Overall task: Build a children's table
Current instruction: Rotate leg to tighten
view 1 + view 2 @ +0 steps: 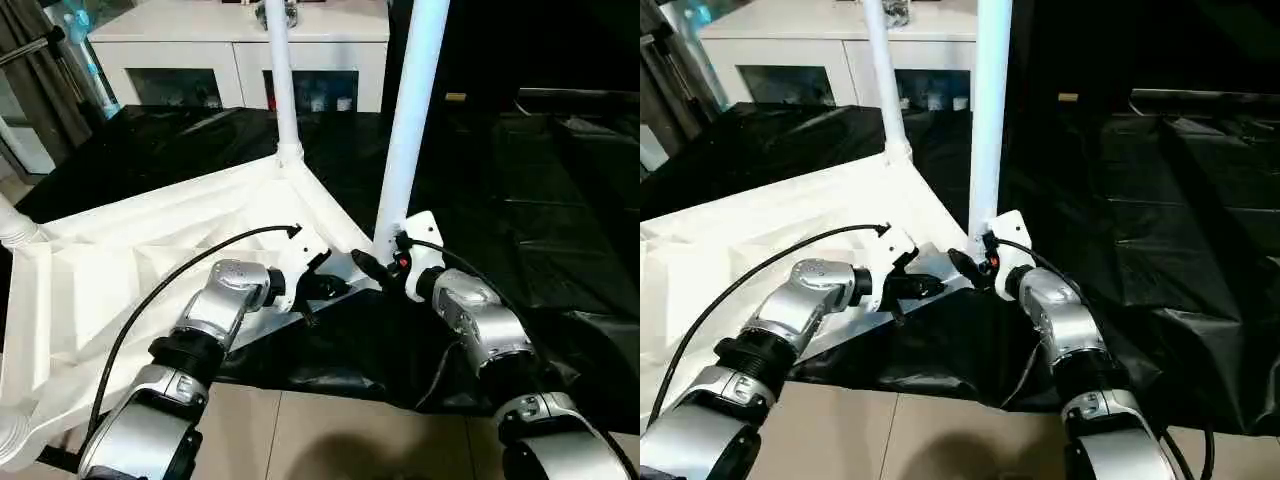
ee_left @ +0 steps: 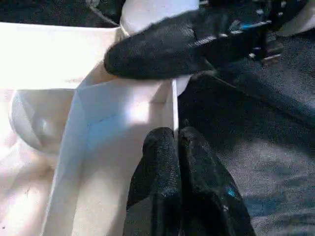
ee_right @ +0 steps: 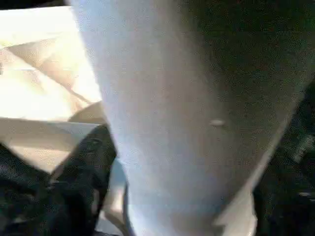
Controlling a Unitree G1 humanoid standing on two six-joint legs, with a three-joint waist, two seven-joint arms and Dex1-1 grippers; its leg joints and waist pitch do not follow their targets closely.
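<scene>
The white tabletop (image 1: 130, 270) lies upside down on a black sheet, ribbed underside up. One white leg (image 1: 281, 80) stands in the far corner socket. A second leg (image 1: 410, 110) stands upright in the near right corner socket. My right gripper (image 1: 385, 262) is partly open around the base of this second leg (image 3: 187, 123), with one black finger (image 3: 83, 162) beside the tube. My left gripper (image 1: 322, 287) is shut on the tabletop's thin rim (image 2: 173, 108) just left of that corner, its fingers (image 2: 162, 162) pressed together. The stub of another leg (image 1: 15, 230) shows at the left edge.
A white cabinet (image 1: 240, 60) with glass-fronted compartments stands behind the work. The black sheet (image 1: 520, 200) spreads far to the right, wrinkled. Beige floor tiles (image 1: 330, 430) show near me. A black cable (image 1: 160, 290) loops over my left forearm.
</scene>
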